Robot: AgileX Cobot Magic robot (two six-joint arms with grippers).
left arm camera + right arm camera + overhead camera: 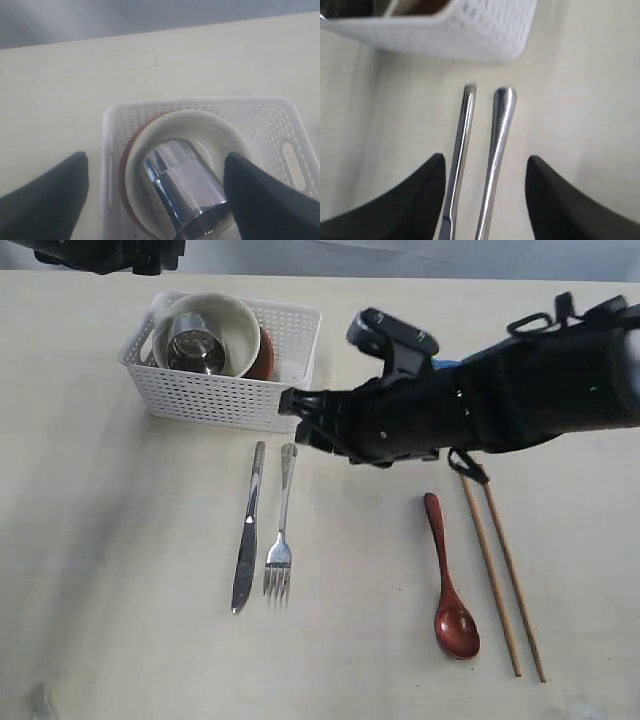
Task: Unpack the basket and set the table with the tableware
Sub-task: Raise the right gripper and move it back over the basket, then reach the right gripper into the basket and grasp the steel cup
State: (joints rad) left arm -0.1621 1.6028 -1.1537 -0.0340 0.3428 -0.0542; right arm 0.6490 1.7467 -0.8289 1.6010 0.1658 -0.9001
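**Leave the cutlery lying straight**

Exterior: my right gripper (300,425), open and empty, hovers over the handles of one steel knife (247,530) and one steel fork (281,540) on the pale cream table (120,590). One dark red spoon (448,580) and two wooden chopsticks (500,570) lie beside them. The white lattice plastic basket (220,400) holds one shiny steel cup (195,348), one cream bowl (225,315) and one reddish-brown round plate (266,355).

Left wrist: my left gripper (156,165) gapes empty above the cup.

Right wrist: I'd rise straight, nudging neither handle.

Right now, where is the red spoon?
In the exterior view the red spoon lies flat on the table on the right side, just left of the two chopsticks, with the fork farther to its left.
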